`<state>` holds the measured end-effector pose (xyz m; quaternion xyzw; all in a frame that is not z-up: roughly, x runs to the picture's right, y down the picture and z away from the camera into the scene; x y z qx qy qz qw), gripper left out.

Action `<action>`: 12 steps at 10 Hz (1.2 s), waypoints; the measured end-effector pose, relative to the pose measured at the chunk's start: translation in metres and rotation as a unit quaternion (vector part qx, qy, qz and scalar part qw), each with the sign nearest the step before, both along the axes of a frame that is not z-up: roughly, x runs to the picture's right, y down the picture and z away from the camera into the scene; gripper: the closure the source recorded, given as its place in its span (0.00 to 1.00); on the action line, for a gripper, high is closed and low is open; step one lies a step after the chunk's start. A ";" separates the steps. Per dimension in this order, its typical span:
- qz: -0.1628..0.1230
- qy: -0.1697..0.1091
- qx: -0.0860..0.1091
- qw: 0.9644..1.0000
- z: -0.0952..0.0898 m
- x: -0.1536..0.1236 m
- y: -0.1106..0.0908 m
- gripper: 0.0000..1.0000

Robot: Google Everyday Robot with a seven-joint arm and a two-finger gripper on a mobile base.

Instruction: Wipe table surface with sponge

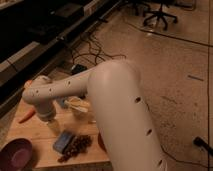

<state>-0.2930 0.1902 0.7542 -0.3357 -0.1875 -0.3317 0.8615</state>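
A blue sponge (63, 141) lies on the wooden table (35, 132), near its front middle. My white arm reaches from the lower right across the table to the left. My gripper (47, 118) hangs below the wrist over the left part of the table, behind and left of the sponge and apart from it. Nothing shows in its grasp.
A purple bowl (14, 153) sits at the front left corner. A bunch of dark grapes (76, 146) lies right of the sponge. A carrot (26, 116) lies at the left edge. A yellowish item (78, 104) sits under the arm. Cables run across the floor behind.
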 end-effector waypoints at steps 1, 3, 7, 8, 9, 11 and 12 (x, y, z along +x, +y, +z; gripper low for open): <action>0.002 0.006 -0.001 1.000 -0.003 0.006 0.008 0.20; 0.007 0.020 -0.002 1.000 -0.007 0.026 0.027 0.20; 0.025 0.026 -0.004 0.999 -0.009 0.047 0.049 0.20; 0.034 0.016 -0.002 0.999 -0.010 0.051 0.051 0.20; 0.054 -0.016 -0.001 0.998 -0.012 0.057 0.054 0.20; 0.071 -0.062 0.000 0.996 -0.011 0.069 0.057 0.20; 0.064 -0.068 0.004 0.996 -0.011 0.068 0.057 0.20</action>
